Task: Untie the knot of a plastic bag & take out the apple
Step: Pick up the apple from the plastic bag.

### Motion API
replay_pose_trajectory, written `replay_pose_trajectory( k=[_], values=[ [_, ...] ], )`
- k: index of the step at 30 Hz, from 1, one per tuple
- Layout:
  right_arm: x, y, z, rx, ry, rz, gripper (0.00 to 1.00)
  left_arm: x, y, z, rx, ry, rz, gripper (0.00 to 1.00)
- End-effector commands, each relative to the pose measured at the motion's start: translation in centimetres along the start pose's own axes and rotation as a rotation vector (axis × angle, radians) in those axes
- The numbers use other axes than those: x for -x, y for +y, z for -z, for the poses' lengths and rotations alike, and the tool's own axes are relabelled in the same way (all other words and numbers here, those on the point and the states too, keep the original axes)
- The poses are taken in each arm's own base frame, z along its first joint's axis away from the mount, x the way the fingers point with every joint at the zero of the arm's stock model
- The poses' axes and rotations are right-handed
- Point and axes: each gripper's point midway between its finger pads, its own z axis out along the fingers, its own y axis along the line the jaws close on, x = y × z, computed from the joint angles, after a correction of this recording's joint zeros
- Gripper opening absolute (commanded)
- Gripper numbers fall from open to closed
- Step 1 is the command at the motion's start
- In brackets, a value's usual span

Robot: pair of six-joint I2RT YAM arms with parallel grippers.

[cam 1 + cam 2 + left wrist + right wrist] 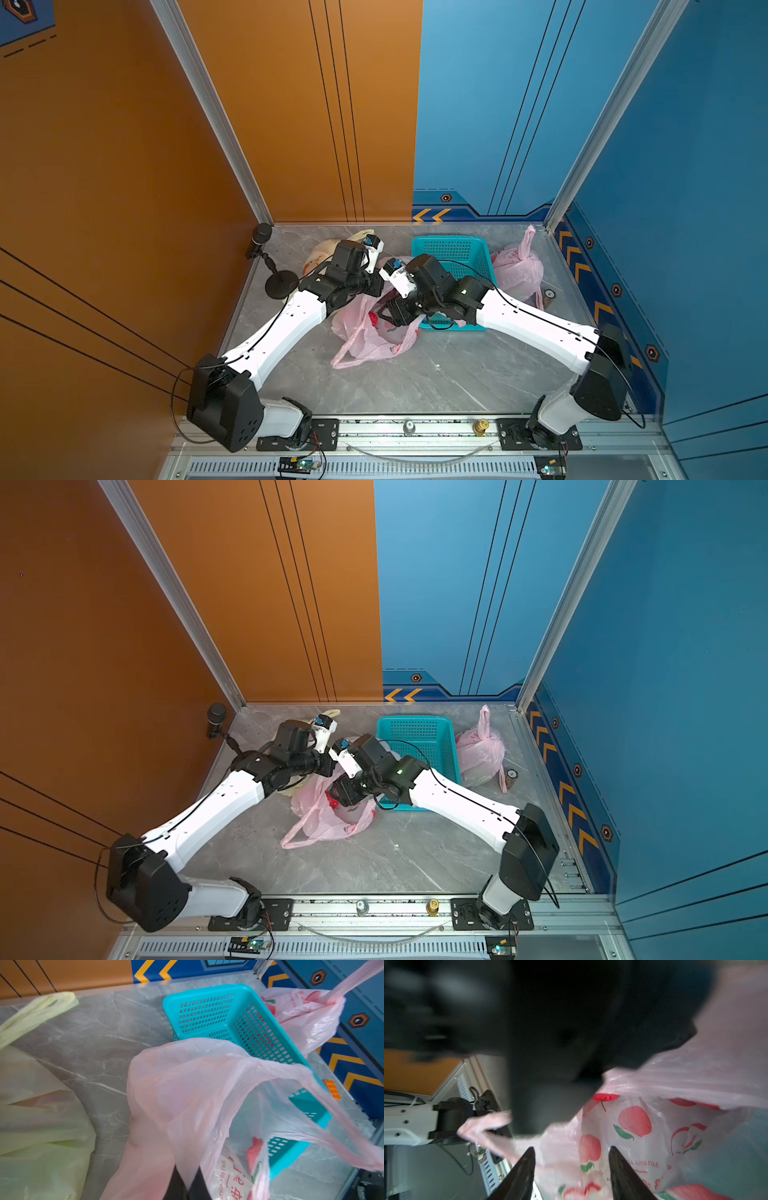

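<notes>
Pink bag (374, 336) lying on table (457, 374), mouth gaping, peach prints and "YOUR LIFE" showing on film. Left gripper (185, 1184) pinching bag's rim, jaws together on film. Right gripper (571, 1167) hanging at mouth, jaws apart, printed side between them. Apple partly showing. Teal basket (453, 241) touching bag behind. Knotted pink bag (517, 266) sitting beyond basket. Yellow bag (41, 1126) slumping far left.

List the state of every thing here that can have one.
Central pink printed plastic bag, untied, mouth open.
Second pink plastic bag, knotted, handles sticking up.
Teal perforated plastic basket, upright, nothing seen inside.
Pale yellow plastic bag, slumped; knot unclear.
Left pincer, shut on central bag's rim.
Right pincer, open at that bag's mouth.
</notes>
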Motion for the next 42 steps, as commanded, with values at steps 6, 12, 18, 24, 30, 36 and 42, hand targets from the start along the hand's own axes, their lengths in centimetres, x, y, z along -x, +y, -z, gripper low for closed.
replay_pose_trajectory(
  k=[6, 12, 18, 24, 30, 36, 42],
  values=[
    [-3.9, -6.1, -6.0, -0.287, 0.056, -0.099, 0.56, -5.4, 2.7, 0.8, 0.062, -0.008, 0.1, 0.0],
    [-6.4, -6.1, -7.2, -0.303, 0.113, -0.076, 0.58, -7.7, 5.4, 0.7, 0.12, -0.007, 0.188, 0.0],
    [-6.2, -5.2, -8.1, -0.253, 0.108, -0.058, 0.61, -8.6, 6.5, 0.8, 0.129, -0.002, 0.26, 0.0],
    [-5.1, -6.4, -8.7, -0.32, 0.082, -0.035, 0.7, -8.9, 6.6, 0.1, 0.116, 0.014, 0.29, 0.0],
    [-3.8, -7.2, -10.2, -0.362, 0.073, -0.009, 0.72, -8.0, 6.1, -0.5, 0.08, -0.009, 0.296, 0.0],
    [-4.1, -9.2, -12.3, -0.419, 0.109, -0.019, 0.78, -7.5, 5.9, -0.9, 0.061, -0.017, 0.298, 0.0],
    [-6.2, -10.7, -14.1, -0.454, 0.185, -0.036, 0.77, -7.5, 5.8, -1.2, 0.061, -0.01, 0.3, 0.0]
  ],
)
